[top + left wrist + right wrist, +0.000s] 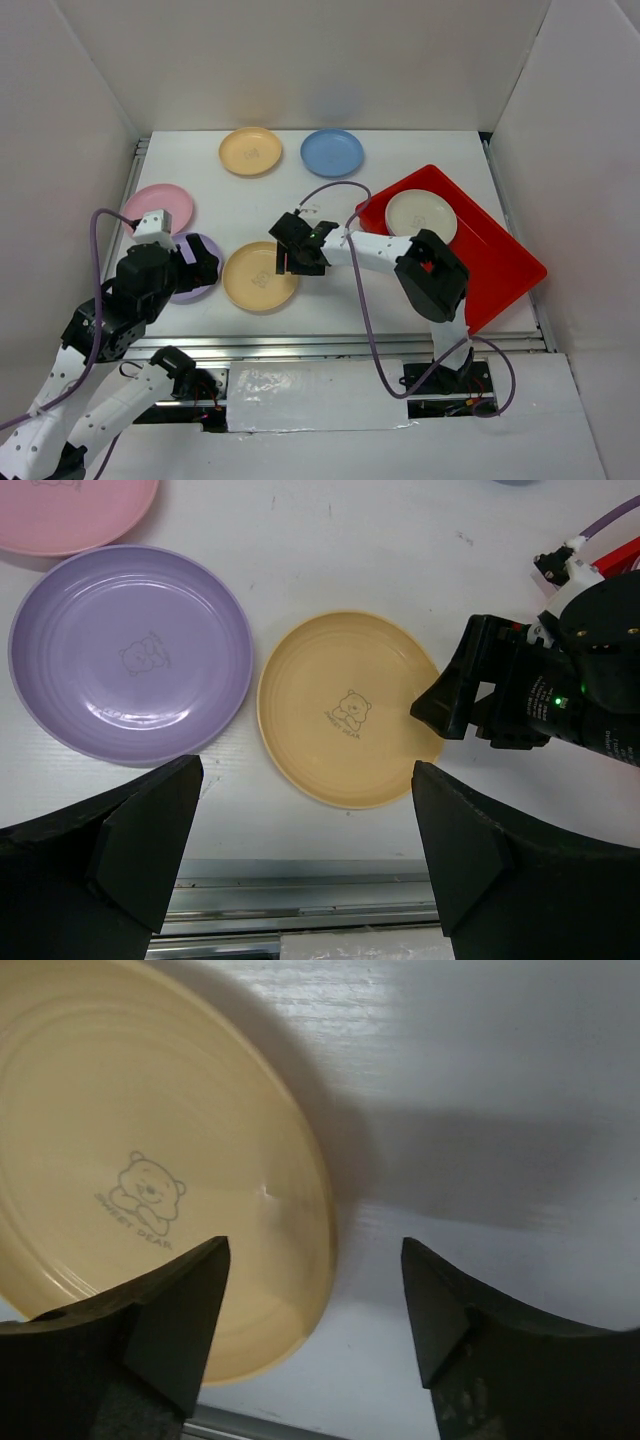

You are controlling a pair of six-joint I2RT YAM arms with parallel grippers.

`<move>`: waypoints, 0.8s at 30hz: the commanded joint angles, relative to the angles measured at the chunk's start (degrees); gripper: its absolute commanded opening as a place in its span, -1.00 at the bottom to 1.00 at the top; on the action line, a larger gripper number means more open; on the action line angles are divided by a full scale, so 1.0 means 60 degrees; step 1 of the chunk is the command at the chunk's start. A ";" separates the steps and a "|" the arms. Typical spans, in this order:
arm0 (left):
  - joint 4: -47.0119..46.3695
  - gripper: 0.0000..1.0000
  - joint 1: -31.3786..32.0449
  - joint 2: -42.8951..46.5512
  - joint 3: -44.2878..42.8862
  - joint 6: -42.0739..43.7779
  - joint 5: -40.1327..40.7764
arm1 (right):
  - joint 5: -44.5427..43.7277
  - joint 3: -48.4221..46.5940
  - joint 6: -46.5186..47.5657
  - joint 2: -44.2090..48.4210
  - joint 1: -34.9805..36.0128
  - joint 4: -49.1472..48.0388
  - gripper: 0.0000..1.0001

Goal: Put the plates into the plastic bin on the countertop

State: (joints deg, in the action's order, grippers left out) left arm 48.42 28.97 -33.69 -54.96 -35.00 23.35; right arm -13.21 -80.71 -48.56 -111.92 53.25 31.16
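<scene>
Right gripper (315,1335) jaws spread wide either side of the rim of a round yellow-orange plastic plate (255,285) on the flat white countertop (390,160), left gripper (305,865) jaws wide, empty, round cream plate (421,215) inside the shallow red plastic bin (505,265)

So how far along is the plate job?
Done: one cream plate lies in the red bin. In hand: the open right hand straddles the near yellow plate at its rim. Left: that one, plus lilac, pink, far yellow and blue plates.
</scene>
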 commanded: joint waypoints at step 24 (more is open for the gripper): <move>-0.0263 0.99 0.0035 0.0195 -0.0010 -0.0113 0.0048 | -0.0597 0.2479 0.0547 0.5216 -0.4153 0.0989 -1.00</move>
State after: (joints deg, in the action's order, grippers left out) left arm 48.42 28.97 -32.73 -54.96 -35.00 23.33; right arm -14.72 -66.32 -49.01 -88.60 35.38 35.51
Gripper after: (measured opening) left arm 0.993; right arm 0.027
